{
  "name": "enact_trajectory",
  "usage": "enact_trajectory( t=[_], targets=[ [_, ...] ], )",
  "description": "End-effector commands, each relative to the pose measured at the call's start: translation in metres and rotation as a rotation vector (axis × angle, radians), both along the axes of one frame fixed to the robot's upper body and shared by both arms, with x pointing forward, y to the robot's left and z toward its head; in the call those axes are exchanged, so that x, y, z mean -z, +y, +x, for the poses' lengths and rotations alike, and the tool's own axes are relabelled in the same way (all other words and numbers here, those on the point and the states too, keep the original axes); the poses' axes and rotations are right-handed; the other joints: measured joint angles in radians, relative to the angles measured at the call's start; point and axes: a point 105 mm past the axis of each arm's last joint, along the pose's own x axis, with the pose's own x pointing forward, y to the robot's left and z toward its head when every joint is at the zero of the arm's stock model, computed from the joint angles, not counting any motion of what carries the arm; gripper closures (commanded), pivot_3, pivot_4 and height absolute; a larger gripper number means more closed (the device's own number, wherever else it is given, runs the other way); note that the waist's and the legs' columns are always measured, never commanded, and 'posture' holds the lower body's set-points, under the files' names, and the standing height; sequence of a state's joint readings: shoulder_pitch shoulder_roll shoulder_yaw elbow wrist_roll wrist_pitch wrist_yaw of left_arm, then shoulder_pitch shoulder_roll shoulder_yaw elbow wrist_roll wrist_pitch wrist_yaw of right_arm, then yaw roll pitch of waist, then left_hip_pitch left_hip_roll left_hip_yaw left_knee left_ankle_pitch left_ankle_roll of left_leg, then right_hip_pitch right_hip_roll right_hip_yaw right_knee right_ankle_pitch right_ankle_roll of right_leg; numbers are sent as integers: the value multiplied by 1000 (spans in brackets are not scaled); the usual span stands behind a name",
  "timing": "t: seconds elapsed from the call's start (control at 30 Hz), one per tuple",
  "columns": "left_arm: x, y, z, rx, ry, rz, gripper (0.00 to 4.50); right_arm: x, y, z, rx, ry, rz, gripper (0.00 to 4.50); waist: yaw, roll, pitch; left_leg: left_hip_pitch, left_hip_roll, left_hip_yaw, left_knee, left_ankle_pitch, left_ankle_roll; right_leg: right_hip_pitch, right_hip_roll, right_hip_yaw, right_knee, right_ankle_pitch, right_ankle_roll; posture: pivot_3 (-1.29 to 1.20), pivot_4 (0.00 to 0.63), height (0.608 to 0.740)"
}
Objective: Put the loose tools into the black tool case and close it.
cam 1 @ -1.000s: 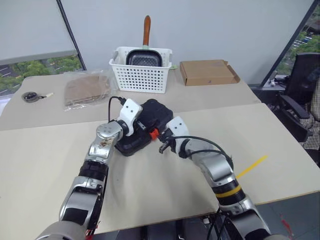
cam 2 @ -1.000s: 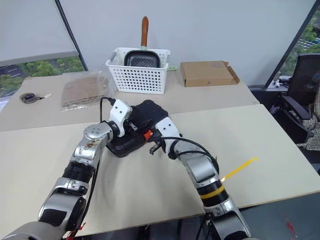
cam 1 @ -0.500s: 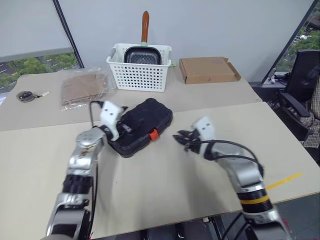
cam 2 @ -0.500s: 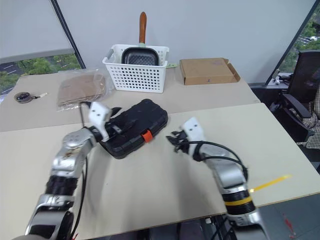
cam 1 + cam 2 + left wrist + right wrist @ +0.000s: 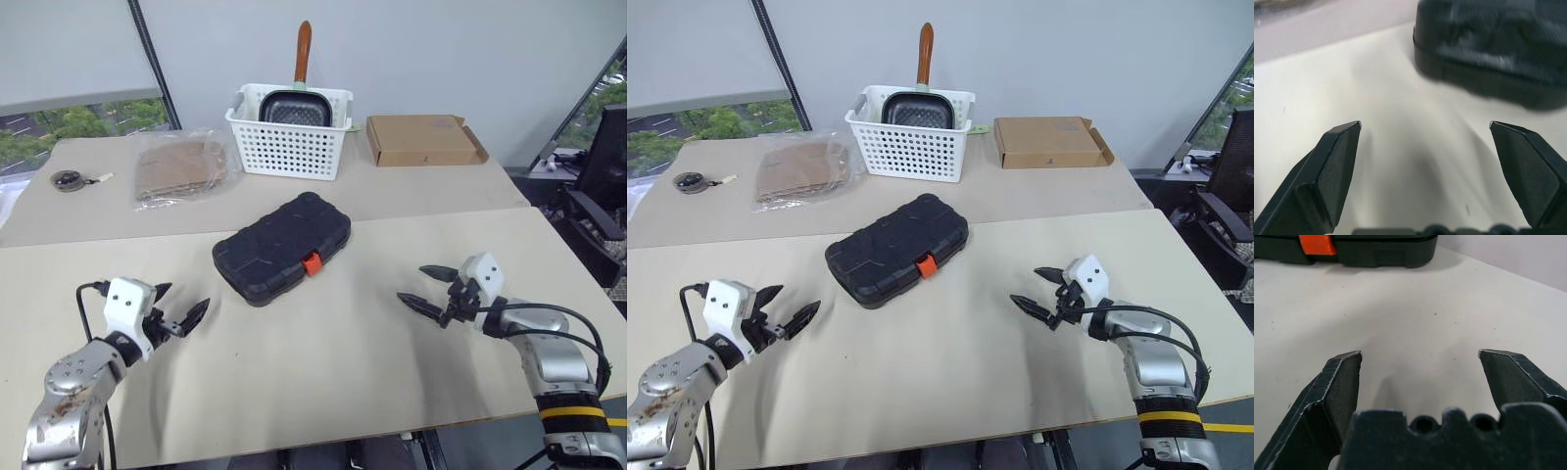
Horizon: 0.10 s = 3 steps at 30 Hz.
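Black and closed, the tool case (image 5: 282, 247) lies slightly above the centre of the head-camera frame on the beige table (image 5: 323, 372), set at an angle, its orange latch (image 5: 312, 263) on the edge facing the lower right. The left gripper (image 5: 178, 311) hovers at the lower left of the frame, its two black fingers spread wide with nothing between them, well apart from the case. The right gripper (image 5: 428, 287) sits at the lower right, fingers likewise spread and empty, pointing toward the case from a distance. In the upper middle a white perforated basket (image 5: 290, 140) holds a dark pan with a wooden handle. A cardboard box (image 5: 424, 140) lies to the basket's right, a clear bag of brown material (image 5: 179, 169) to its left, and a small round object (image 5: 67, 180) rests at the far left edge.
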State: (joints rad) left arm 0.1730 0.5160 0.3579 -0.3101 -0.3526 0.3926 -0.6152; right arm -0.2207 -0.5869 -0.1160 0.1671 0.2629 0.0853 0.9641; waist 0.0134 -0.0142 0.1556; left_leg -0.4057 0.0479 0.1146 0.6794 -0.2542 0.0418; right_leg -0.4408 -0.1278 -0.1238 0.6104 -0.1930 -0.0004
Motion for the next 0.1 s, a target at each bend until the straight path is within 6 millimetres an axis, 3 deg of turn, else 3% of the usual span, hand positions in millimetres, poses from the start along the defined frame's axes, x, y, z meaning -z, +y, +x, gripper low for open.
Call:
enact_trajectory(
  t=[0.03, 0.1],
  targets=[
    [-11, -2, -2, 6, -60, 4, 0, -13, -8, -2, 13, -75, 14, 79, 2, 1, 0, 0, 0, 0, 0, 0, 0, 0, 0, 0, 0, -1, -1, 0, 150, 700],
    [-9, -3, -3, 14, -58, -9, 0, -11, -9, -3, 23, -78, 13, 79, 2, 1, 0, 0, 0, 0, 0, 0, -1, 0, 0, 0, 0, -1, -1, 0, 150, 700]
  ],
)
